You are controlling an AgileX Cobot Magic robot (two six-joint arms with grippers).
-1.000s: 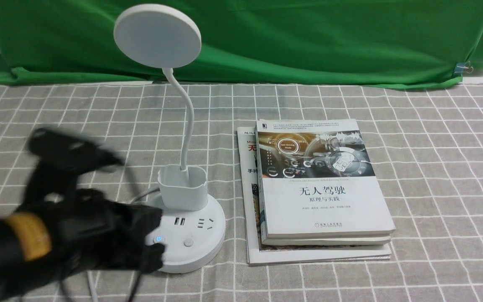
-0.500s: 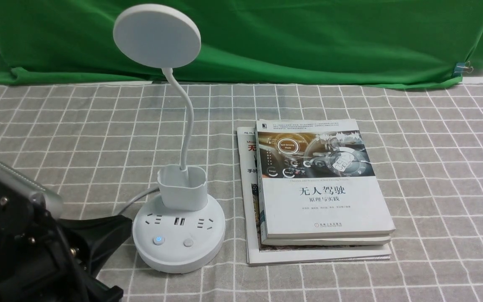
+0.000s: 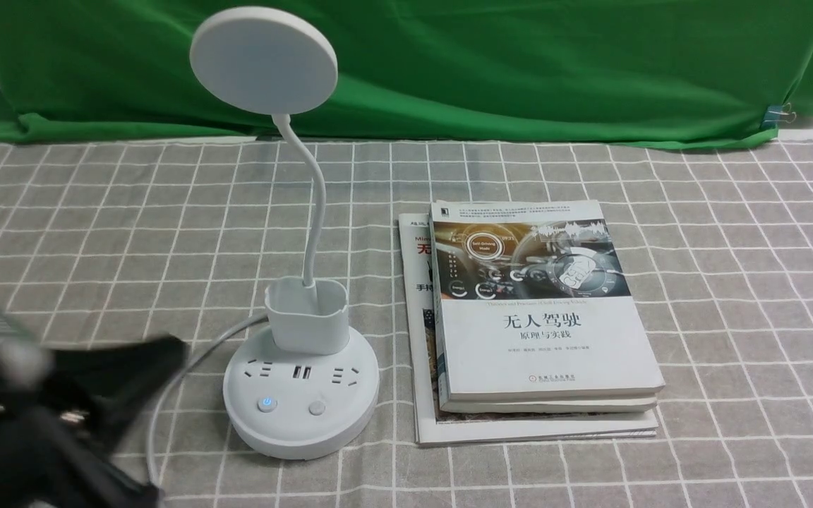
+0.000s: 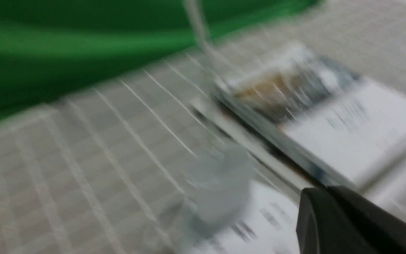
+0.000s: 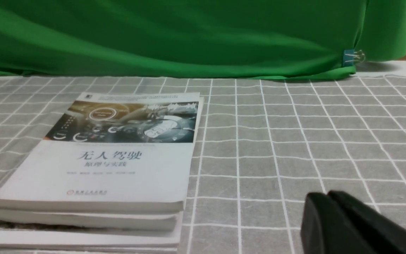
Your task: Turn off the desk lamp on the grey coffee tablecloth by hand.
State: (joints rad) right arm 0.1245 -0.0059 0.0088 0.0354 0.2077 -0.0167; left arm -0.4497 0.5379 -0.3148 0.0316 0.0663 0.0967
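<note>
Your left gripper (image 3: 131, 367) sits blurred near the grey coffee tablecloth's (image 3: 731, 282) near-left corner, apart from the desk lamp (image 3: 300, 395); I cannot tell how wide it stands. The press looks done, so check that the lamp is off.

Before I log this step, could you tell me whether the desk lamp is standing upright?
Upright: the desk lamp sits flat on its round base on the grey coffee tablecloth, neck rising to the disc head.
</note>
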